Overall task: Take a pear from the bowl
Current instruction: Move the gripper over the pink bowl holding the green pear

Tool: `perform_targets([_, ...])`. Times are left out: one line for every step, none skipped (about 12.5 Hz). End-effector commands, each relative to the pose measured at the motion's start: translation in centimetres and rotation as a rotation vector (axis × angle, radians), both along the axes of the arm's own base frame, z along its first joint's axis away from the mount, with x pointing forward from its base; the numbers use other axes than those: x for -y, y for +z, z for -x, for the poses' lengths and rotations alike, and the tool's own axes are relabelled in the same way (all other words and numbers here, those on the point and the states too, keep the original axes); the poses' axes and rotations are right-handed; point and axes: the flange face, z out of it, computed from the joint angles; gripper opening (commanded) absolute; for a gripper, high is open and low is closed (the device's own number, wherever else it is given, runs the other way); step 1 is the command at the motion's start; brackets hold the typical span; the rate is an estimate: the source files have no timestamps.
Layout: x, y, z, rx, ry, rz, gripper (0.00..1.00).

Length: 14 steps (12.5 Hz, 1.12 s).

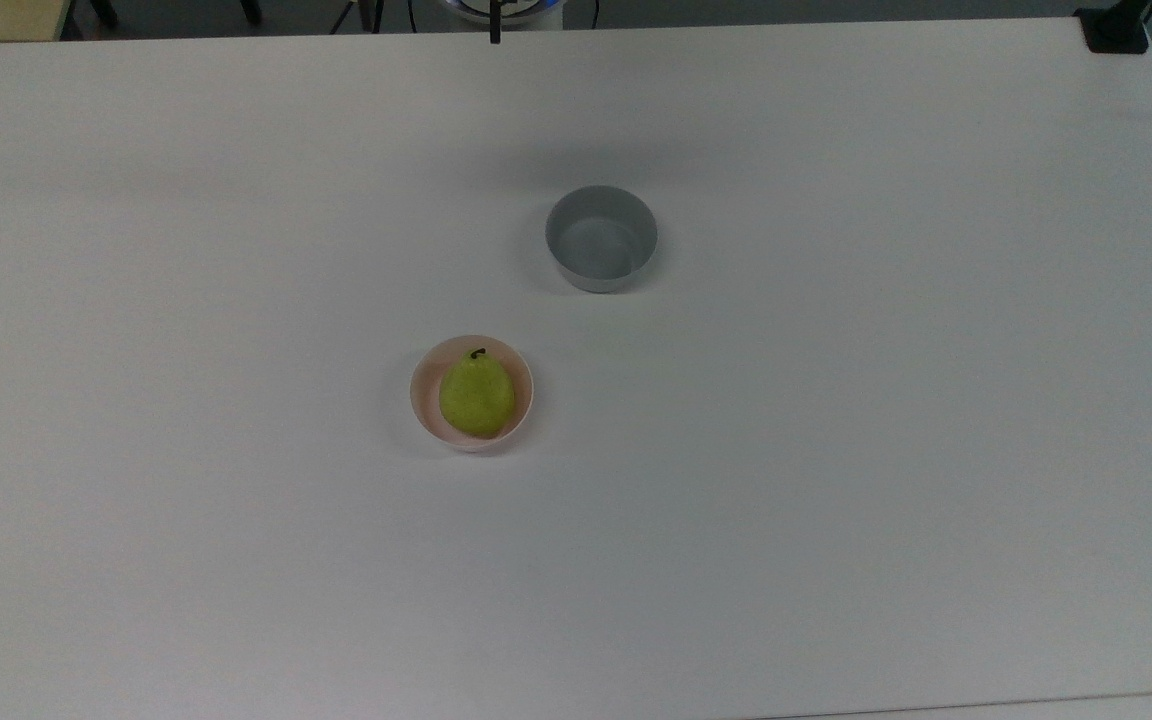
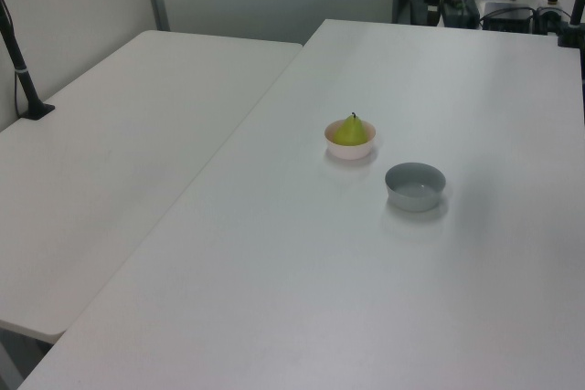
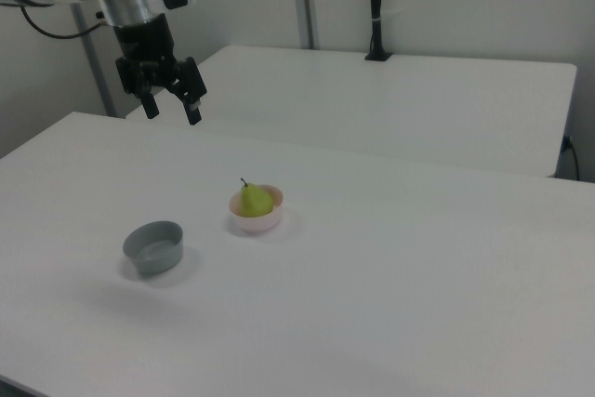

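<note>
Top view: small yellow-green pear (image 1: 477, 395) with short dark stem sits inside the small round pale pink plastic bowl (image 1: 423, 398) on the white bench (image 1: 836, 450). Round grey bowl (image 1: 601, 239) well apart.

Left view: pear upright in pink bowl; grey bowl near, on the left view's right.

Right view: black two-finger pincer (image 3: 171, 107) hangs high above bench, fingers spread, grasping nothing, well apart from pear.

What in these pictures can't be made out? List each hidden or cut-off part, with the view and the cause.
- Pear: its underside is hidden in the top view by the pink bowl it sits in.
- Pink bowl: most of its floor is covered by the pear in the top view.
- Arm above the gripper: cut off by the right view's top and left edges.
- Grey bowl: its near inner wall is hidden in the right view by its own rim.
</note>
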Motion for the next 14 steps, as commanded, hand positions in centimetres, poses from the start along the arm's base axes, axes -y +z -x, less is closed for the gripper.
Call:
perform_targets([-0.3, 0.0, 1.0, -0.036, 0.027, -0.012, 1.00])
perform_targets([-0.3, 0.0, 1.0, -0.036, 0.026, -0.012, 1.00])
perform_targets([-0.3, 0.0, 1.0, -0.036, 0.027, -0.012, 1.00])
perform_targets([-0.3, 0.0, 1.0, -0.036, 0.027, -0.012, 1.00])
perform_targets([-0.3, 0.1, 1.0, -0.035, 0.026, -0.012, 1.00])
perform_targets([-0.2, 0.1, 1.0, -0.035, 0.024, -0.012, 1.00])
perform_targets([-0.1, 0.0, 0.9, -0.035, 0.024, -0.012, 1.00])
perform_targets([-0.1, -0.1, 0.8, -0.033, 0.025, -0.013, 1.00])
perform_targets([0.1, -0.3, 0.6, -0.032, 0.024, -0.015, 1.00])
perform_targets([0.1, -0.3, 0.4, -0.025, 0.036, -0.017, 1.00])
perform_targets([0.2, -0.6, 0.1, -0.021, 0.071, -0.017, 1.00])
perform_targets([0.3, -1.2, -0.4, -0.019, 0.091, -0.021, 1.00])
perform_targets([0.2, -1.6, -1.0, -0.007, 0.094, -0.026, 1.00])
perform_targets([0.2, -2.0, -1.7, 0.011, 0.096, -0.030, 1.00])
